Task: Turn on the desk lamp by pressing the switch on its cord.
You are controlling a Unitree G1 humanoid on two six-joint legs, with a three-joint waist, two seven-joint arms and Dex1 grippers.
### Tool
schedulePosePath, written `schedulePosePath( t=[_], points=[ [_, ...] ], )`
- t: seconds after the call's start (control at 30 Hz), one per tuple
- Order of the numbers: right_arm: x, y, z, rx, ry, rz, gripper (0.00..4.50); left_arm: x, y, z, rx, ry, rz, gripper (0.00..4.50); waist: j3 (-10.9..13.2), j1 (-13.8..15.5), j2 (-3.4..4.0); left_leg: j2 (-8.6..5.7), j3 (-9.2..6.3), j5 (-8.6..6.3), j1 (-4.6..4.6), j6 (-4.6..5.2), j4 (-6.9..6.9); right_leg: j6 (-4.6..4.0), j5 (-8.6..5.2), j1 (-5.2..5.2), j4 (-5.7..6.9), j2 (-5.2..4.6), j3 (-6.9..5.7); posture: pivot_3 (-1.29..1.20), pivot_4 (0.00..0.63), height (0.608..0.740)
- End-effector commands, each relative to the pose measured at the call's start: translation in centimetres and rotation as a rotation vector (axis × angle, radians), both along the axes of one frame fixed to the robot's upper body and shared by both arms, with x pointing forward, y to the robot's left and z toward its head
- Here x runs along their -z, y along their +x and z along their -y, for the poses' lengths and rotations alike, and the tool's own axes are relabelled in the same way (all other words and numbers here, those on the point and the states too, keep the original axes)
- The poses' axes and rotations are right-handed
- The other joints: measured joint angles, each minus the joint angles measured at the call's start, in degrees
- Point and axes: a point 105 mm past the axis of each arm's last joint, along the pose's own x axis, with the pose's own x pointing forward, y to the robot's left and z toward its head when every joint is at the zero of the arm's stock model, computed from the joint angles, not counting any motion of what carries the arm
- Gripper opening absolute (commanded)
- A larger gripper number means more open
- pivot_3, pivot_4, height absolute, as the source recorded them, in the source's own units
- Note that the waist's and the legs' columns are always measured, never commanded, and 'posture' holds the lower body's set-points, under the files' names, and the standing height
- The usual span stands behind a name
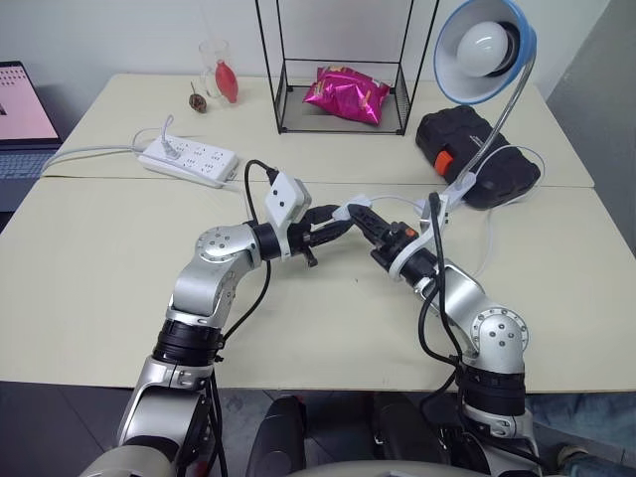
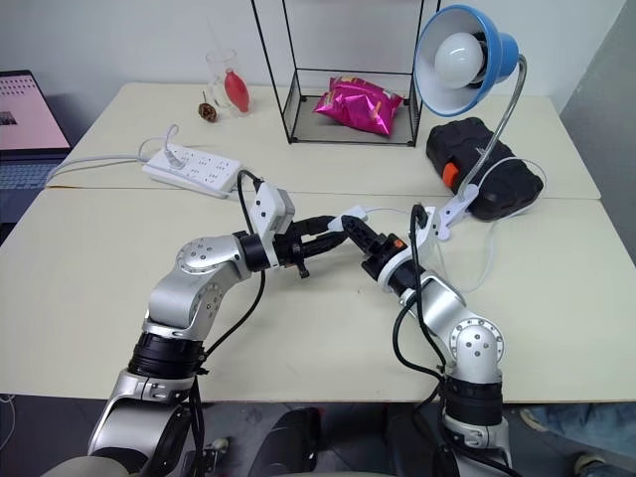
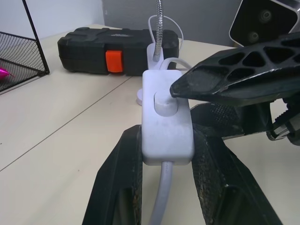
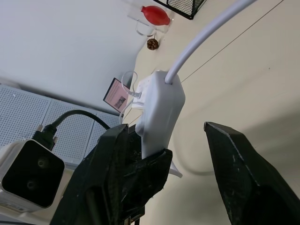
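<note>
The desk lamp (image 1: pixel 487 50) stands at the back right, its blue shade and white bulb facing me, with the silver gooseneck running down to a white clip base (image 1: pixel 455 189). The small white switch (image 3: pixel 166 117) is held above the table's middle, and my left gripper (image 3: pixel 167 136) is shut on its sides. The cord (image 3: pixel 161 197) leaves the switch between those fingers. My right gripper (image 4: pixel 166 127) comes in from the right with its fingers apart. The tip of one of those fingers (image 3: pixel 187 84) rests on the switch's round button.
A white power strip (image 1: pixel 189 159) lies at the back left. A black case (image 1: pixel 477 149) sits by the lamp's base. A wire rack (image 1: pixel 343 124) holds a pink snack bag, a glass (image 1: pixel 214 65) stands beside it, and a laptop (image 1: pixel 20 109) is at the far left.
</note>
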Motion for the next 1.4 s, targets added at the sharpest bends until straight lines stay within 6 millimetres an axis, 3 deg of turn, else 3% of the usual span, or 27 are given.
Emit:
schedulePosePath(
  t=[0.03, 0.53, 1.07, 1.4],
  points=[
    [-1.0, -0.1, -0.4, -0.017, 0.016, 0.047, 2.53, -1.5, -0.6, 0.5, 0.033, -0.018, 0.052, 1.1, 0.0, -0.01, 0.0, 0.0, 0.0, 0.0, 0.0, 0.0, 0.0, 0.0, 0.0, 0.0, 0.0, 0.0, 0.0, 0.0, 0.15, 0.74],
    [-2.1, -0.2, -0.2, -0.027, 0.069, 0.094, 2.53, -1.3, -0.6, 0.3, 0.03, -0.014, 0.038, 1.1, 0.0, -0.02, 0.0, 0.0, 0.0, 0.0, 0.0, 0.0, 0.0, 0.0, 0.0, 0.0, 0.0, 0.0, 0.0, 0.0, 0.15, 0.74],
    [-1.4, -0.2, -0.3, -0.029, 0.067, 0.068, 2.53, -1.5, -0.7, 0.3, 0.031, -0.018, 0.023, 1.1, 0.0, -0.02, 0.0, 0.0, 0.0, 0.0, 0.0, 0.0, 0.0, -0.01, 0.01, 0.0, 0.01, 0.0, 0.0, 0.0, 0.15, 0.74],
    [-1.1, -0.1, -0.2, -0.02, 0.066, 0.056, 0.51, -1.6, -0.7, 0.3, 0.029, -0.02, 0.027, 1.1, 0.0, -0.04, 0.0, 0.0, 0.0, 0.0, 0.0, 0.0, 0.01, -0.02, 0.01, 0.0, 0.02, 0.0, 0.0, 0.0, 0.15, 0.74]
  ],
)
